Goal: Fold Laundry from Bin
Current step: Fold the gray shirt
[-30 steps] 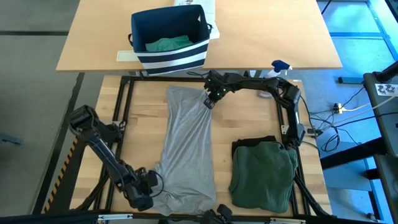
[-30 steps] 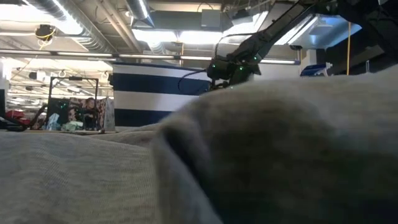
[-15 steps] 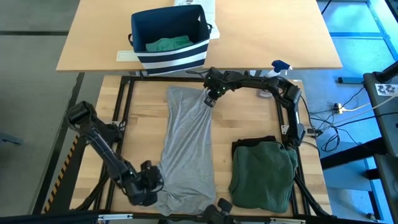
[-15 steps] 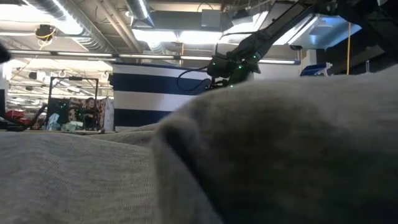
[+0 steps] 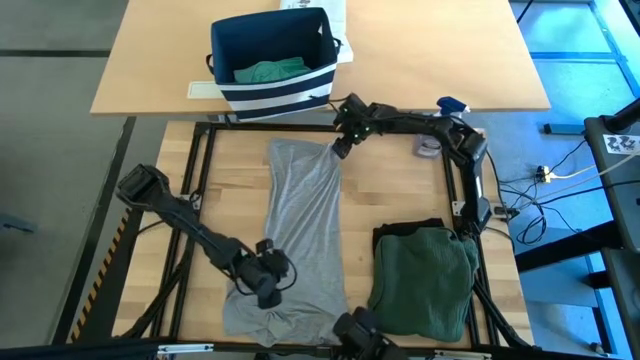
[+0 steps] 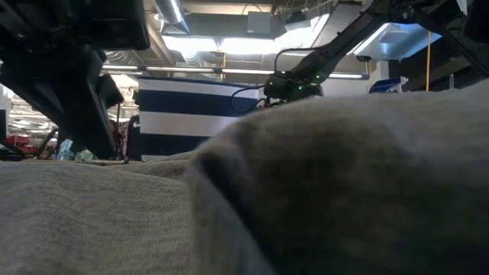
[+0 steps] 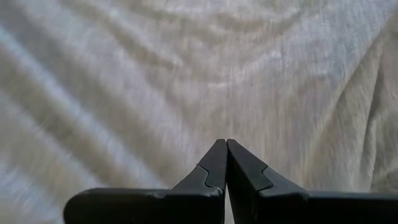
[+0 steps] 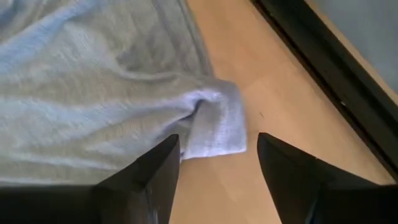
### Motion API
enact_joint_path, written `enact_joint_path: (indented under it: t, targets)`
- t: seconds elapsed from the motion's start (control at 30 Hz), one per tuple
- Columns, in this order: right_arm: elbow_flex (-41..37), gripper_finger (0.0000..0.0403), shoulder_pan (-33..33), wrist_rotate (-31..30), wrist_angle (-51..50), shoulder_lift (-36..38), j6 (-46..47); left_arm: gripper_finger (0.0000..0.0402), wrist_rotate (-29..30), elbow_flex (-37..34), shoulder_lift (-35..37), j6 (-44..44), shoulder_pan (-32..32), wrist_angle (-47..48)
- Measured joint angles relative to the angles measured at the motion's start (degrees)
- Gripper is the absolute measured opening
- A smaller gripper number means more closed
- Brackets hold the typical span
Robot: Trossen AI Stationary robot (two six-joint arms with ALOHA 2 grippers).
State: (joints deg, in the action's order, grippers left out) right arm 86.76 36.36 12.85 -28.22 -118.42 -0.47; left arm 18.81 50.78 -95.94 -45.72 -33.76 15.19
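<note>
Looking straight down in the high view, a long light grey cloth garment (image 5: 300, 238) lies spread lengthwise on the pale wooden table (image 5: 395, 195), its far end near the table's back edge and its near end bunched in folds at the front. The right gripper (image 5: 341, 149) sits at the far right corner of that grey garment, while the left gripper (image 5: 274, 287) moves just above the cloth near its front end. A folded dark green garment (image 5: 423, 281) lies on the table to the right of the grey one, apart from it. Beyond the table's back edge, on a second tan tabletop (image 5: 430, 55), stands the boxy dark navy fabric bin with white stripes (image 5: 272, 92), with a teal-green cloth (image 5: 266, 71) inside it. In the low view, grey fabric (image 6: 321, 191) fills nearly the whole foreground; the striped bin (image 6: 191, 114) shows behind it, the right gripper (image 6: 281, 86) hangs just above the cloth's far edge, and a dark part of the left arm (image 6: 69, 61) crosses the upper left. In the left wrist view, the left gripper (image 7: 226, 163) has its two dark fingers pressed together with nothing between them, tips over rippled grey cloth (image 7: 186, 74). In the right wrist view, the right gripper (image 8: 217, 165) has its fingers spread apart, straddling a rolled corner of the grey garment (image 8: 214, 124) that lies loose on the wood, not pinched.
</note>
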Motion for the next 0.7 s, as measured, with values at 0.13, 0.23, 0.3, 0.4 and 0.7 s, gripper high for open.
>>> enact_joint_path:
  t: [0.13,0.23,0.3,0.4,0.7]
  targets:
    - [0.0,0.019,-0.48,-0.78,0.57,-0.88,-0.29,0.0,-0.37,0.02,-1.39,1.32,0.54,-3.93]
    - [0.0,0.017,-0.39,0.02,1.13,-2.28,-0.24,0.0,-1.26,0.06,-2.11,1.36,0.52,-7.22]
    - [0.0,0.0159,-0.39,0.57,1.65,-3.31,-0.01,0.0,-2.03,0.07,-2.67,1.36,0.38,-8.81]
    - [0.0,0.0148,-0.37,0.67,1.62,-4.56,0.04,0.0,-3.22,0.13,-3.91,1.32,0.22,-11.04]
    - [-0.02,0.0077,-0.35,0.13,2.07,-4.7,-1.23,0.0,-10.44,0.11,-9.3,-0.65,-0.02,-14.98]
